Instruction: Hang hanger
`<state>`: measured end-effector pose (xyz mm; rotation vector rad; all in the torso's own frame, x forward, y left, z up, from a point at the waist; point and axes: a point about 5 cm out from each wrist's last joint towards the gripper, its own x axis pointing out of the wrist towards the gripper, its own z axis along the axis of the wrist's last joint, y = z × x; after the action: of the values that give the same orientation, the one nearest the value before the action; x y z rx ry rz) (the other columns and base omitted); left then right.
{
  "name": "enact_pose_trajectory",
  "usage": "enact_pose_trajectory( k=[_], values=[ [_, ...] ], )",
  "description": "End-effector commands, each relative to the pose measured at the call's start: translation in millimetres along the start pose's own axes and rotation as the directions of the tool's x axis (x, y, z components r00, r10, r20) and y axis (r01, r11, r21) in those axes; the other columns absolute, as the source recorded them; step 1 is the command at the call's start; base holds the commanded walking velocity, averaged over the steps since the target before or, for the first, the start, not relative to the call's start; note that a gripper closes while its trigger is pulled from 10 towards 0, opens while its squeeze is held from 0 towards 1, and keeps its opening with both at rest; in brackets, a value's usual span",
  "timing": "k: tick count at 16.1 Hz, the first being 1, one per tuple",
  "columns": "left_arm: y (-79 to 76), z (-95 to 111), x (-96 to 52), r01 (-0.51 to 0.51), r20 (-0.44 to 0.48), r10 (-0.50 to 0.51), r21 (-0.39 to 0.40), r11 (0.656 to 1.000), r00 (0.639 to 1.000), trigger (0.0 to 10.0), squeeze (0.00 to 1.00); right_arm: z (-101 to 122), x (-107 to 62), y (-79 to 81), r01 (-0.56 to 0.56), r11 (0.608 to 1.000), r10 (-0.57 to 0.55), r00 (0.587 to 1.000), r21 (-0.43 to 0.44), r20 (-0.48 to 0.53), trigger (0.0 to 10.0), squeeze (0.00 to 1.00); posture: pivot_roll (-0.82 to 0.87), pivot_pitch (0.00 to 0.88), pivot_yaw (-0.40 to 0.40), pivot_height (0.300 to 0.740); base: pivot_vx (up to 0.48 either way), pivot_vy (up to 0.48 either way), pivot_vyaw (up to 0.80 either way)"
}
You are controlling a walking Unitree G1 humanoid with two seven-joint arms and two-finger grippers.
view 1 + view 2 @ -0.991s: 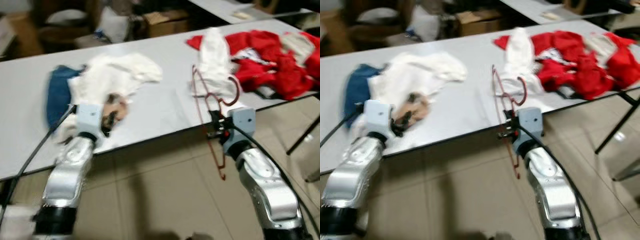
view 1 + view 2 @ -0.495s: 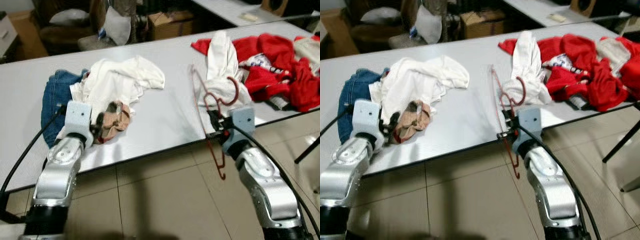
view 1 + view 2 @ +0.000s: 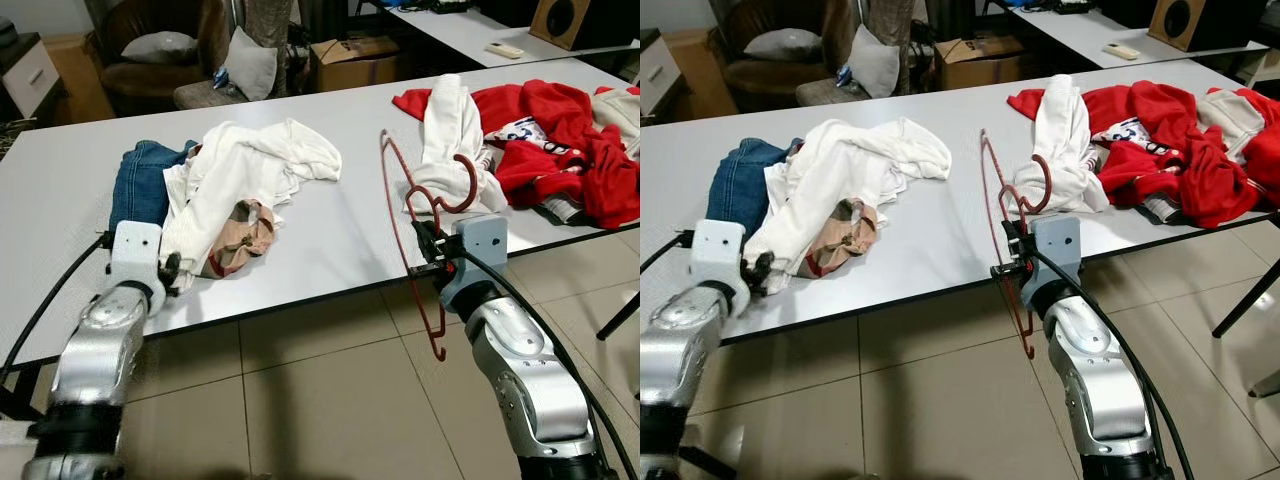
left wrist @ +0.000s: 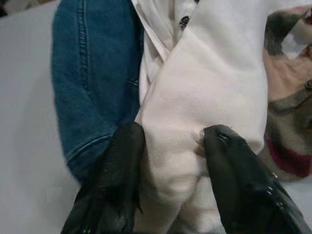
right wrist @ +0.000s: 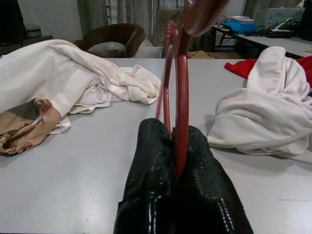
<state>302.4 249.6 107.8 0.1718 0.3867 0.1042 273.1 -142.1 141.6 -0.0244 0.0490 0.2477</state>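
Right gripper (image 3: 1012, 250) clamped on the thin red wire hanger (image 3: 1002, 215), held upright at the grey table's (image 3: 940, 240) near edge, long axis vertical, hook up. Left gripper (image 4: 168, 161) pinches the crumpled white cotton shirt (image 3: 240, 170), well apart to the hanger's left, beside folded blue jeans (image 3: 140, 185).

Silver arms, black cables, grey wrists
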Motion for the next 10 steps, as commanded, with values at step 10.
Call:
enact_pose_trajectory(
  k=[10],
  values=[
    [-2.1,7.3,7.9,0.061,0.058,-0.059,-0.039,0.997,0.997,0.0,0.00,0.4,2.2,-1.3,0.020,1.000,-0.020,1.000,-0.009,0.010,10.0,0.00,-0.09,0.000,0.091,0.740,0.000,0.000,0.00]
  ],
)
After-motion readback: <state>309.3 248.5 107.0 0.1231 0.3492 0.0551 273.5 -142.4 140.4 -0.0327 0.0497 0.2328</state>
